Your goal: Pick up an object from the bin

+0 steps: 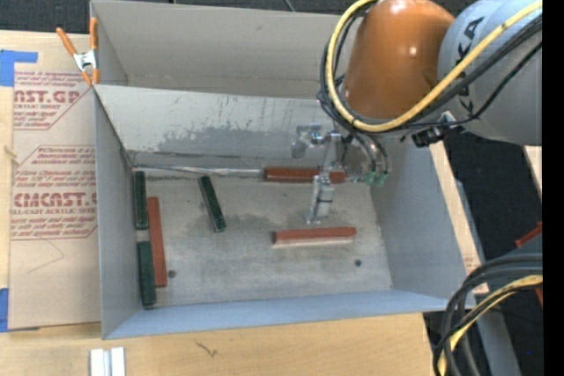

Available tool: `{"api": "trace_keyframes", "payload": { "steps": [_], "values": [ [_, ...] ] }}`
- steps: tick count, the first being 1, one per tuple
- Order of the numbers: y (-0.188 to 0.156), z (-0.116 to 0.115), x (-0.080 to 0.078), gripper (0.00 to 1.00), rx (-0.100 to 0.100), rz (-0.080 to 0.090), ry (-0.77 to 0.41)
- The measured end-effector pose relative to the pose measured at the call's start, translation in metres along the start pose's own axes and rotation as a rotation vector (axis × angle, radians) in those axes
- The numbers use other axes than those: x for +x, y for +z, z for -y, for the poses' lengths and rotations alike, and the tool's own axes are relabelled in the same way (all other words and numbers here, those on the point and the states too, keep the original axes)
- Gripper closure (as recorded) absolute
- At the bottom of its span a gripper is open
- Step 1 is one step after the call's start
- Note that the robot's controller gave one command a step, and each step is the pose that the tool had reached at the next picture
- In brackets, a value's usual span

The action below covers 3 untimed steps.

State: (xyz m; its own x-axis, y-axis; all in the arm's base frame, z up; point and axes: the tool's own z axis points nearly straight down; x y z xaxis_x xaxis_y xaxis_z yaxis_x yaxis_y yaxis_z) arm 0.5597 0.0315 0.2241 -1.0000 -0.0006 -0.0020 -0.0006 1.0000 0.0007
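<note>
Gripper [319, 211] is seen over the red-brown bar [315, 235] laid flat right of centre on the bin [220, 48] floor (a second red-brown bar [291, 175] is behind it). Grip state cannot be told.

You have a red-brown flat bar [315, 235] lying flat on the bin floor, right of centre and toward the near wall, its length running left to right. A second red-brown bar [289, 175] lies farther back, at the foot of the far wall, also running left to right, its right end showing just past the gripper.
</note>
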Motion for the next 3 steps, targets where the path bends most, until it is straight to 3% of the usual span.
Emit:
{"api": "trace_keyframes", "payload": {
  "steps": [1, 2, 3],
  "values": [
    [0.045, 0.005, -0.004, 0.0, -0.001, 0.005, 0.072],
    [0.113, 0.012, 0.003, 0.0, -0.001, 0.003, 0.141],
    [0.147, 0.013, 0.0, 0.0, 0.001, -0.005, 0.105]
  ]
}}
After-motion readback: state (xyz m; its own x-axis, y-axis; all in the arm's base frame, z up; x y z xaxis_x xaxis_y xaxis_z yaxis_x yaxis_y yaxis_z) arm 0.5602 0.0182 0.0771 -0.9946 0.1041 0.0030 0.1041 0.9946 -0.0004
